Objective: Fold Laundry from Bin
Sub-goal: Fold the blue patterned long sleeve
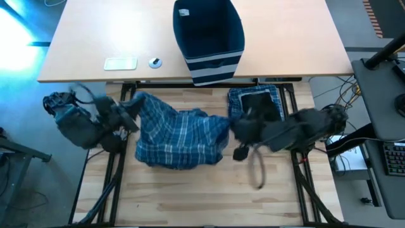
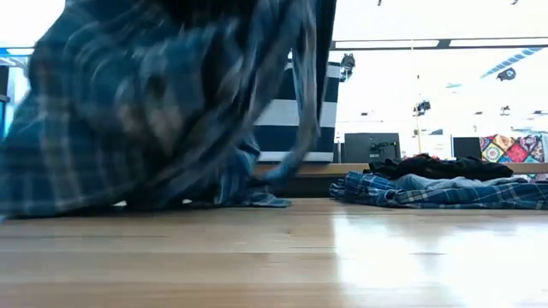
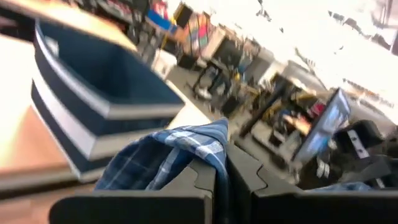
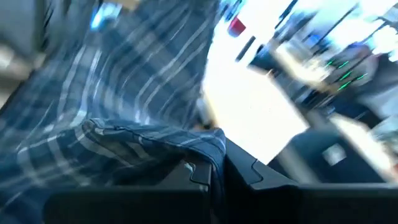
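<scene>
A blue-and-white plaid garment hangs spread between my two grippers over the wooden table. My left gripper is shut on its left end and my right gripper on its right end. In the low view the plaid garment fills the left side, and its lower end rests on the table. The navy bin with pale stripes stands at the far middle; its inside looks empty. My left gripper pinches a bunched edge of the plaid cloth between its two fingers, which point about level. The cloth drapes away from the fingers. One layer or several, I cannot tell. My right gripper pinches a folded edge of the plaid cloth between its two fingers. The fingers slant slightly down. The cloth stretches away from the fingers toward the other arm.
A pile of folded plaid laundry with a black piece on top lies at the far right of the wooden table; the same pile shows in the low view. A flat white object and a small round one lie on the far desk.
</scene>
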Action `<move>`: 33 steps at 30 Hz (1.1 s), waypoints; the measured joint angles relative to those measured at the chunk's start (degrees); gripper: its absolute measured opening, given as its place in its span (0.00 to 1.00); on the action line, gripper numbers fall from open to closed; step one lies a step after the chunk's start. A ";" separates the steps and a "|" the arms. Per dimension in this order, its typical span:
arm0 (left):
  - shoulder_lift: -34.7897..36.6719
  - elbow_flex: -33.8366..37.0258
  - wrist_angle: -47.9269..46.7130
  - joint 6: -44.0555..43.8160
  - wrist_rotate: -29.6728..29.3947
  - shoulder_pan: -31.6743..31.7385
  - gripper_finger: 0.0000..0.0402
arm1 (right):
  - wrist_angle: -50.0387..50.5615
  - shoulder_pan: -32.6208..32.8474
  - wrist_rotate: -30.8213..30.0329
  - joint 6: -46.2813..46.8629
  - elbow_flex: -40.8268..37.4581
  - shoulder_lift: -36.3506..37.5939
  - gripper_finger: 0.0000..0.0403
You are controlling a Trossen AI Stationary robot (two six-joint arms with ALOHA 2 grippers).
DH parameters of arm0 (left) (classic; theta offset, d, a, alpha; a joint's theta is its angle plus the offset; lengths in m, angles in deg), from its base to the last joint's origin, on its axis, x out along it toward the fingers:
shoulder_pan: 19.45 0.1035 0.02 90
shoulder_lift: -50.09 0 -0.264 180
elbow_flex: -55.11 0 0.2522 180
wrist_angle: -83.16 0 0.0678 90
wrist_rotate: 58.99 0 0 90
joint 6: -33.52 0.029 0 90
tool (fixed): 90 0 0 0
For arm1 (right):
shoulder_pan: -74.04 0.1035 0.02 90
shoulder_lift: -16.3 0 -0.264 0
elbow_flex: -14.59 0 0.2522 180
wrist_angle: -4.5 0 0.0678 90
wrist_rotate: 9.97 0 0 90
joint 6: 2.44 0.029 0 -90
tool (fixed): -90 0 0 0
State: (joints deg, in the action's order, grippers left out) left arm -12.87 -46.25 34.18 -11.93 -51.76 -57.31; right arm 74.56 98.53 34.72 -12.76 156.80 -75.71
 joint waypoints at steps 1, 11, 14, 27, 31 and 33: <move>0.34 0.00 6.22 7.02 -0.75 0.03 0.00 | -1.97 -0.01 -1.22 -2.43 1.52 0.20 0.02; 0.72 -0.02 66.33 71.35 -0.91 3.89 0.00 | -16.77 -7.65 -2.79 -14.45 6.49 1.45 0.02; 1.30 -0.50 75.51 79.43 -0.30 7.10 0.00 | -18.38 -10.57 -2.76 -14.14 6.51 1.66 0.02; 1.66 -1.67 73.12 83.73 -5.14 27.28 0.00 | -19.29 -26.77 -0.87 -7.99 6.09 0.38 0.02; 0.32 1.83 71.70 81.46 -7.23 36.32 0.00 | -13.96 -33.82 4.36 -3.02 5.98 -1.13 0.02; -0.89 3.45 71.69 79.73 -7.27 39.77 0.00 | -12.81 -36.92 6.56 -2.17 5.92 -2.06 0.02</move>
State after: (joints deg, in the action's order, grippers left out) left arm -13.77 -42.79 105.87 67.80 -59.03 -17.54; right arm 61.75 61.61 41.27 -14.93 162.72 -77.76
